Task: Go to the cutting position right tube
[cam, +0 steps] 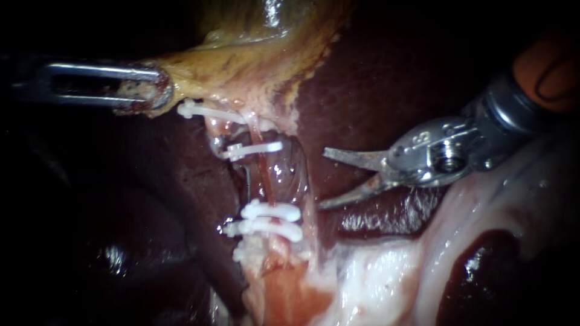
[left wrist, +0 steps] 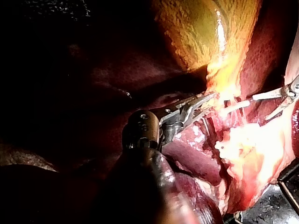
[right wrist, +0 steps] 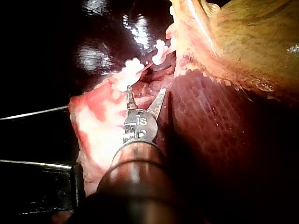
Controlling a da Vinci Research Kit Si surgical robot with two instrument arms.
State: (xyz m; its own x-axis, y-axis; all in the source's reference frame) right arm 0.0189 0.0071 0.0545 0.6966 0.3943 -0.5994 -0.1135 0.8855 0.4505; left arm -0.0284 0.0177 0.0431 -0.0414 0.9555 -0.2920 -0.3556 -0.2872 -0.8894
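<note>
Endoscope view, right tube running near-vertical

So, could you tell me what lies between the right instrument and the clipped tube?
Endoscope view: only thin, glistening tissue separates the right instrument from the tube.

You see the liver, dark red and wet, behind and under the jaws of your right instrument. It also fills the far side, beyond the clips. Above and ahead of these jaws is the gallbladder, yellow-green with brown streaks. Its narrow end reaches to the jaws of your left instrument.

Between the two pairs of jaws are white clips: two close together just ahead of the lower right jaw, the others nearer to the left jaws. Below the right jaws lies pale, white-pink fatty tissue. In the right wrist view, two thin wires run beside the shaft, against a dark background.
</note>
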